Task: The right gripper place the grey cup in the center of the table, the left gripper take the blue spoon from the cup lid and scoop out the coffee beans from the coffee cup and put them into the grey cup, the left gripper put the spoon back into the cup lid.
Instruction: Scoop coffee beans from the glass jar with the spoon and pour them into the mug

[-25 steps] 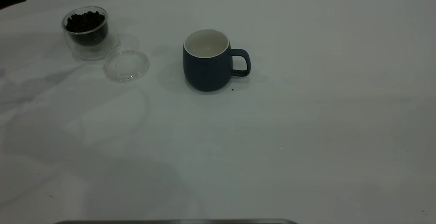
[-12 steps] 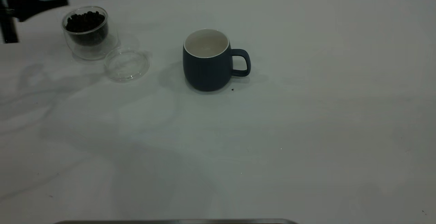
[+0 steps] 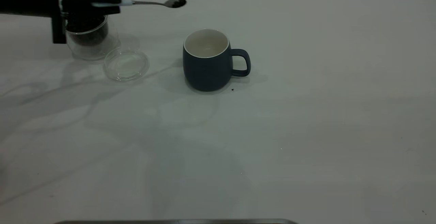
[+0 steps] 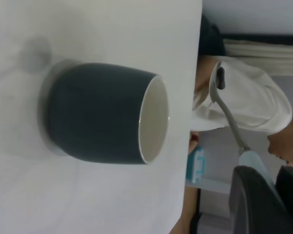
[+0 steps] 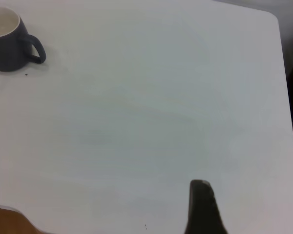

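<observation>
Left gripper [image 3: 114, 3], upper left, clamps the blue spoon [image 3: 155, 2]; the grey cup [image 3: 207, 60] sits lower right of its bowl.

the left gripper [image 3: 112, 4] covers the top of the coffee cup [image 3: 90, 43], hiding most of the coffee beans [image 3: 85, 29]. the blue spoon [image 3: 153, 3] has its handle buried in the gripper; whether its bowl carries beans is too small to tell. only one finger of the right gripper [image 5: 201, 207] shows, cut off by the picture's edge.
</observation>
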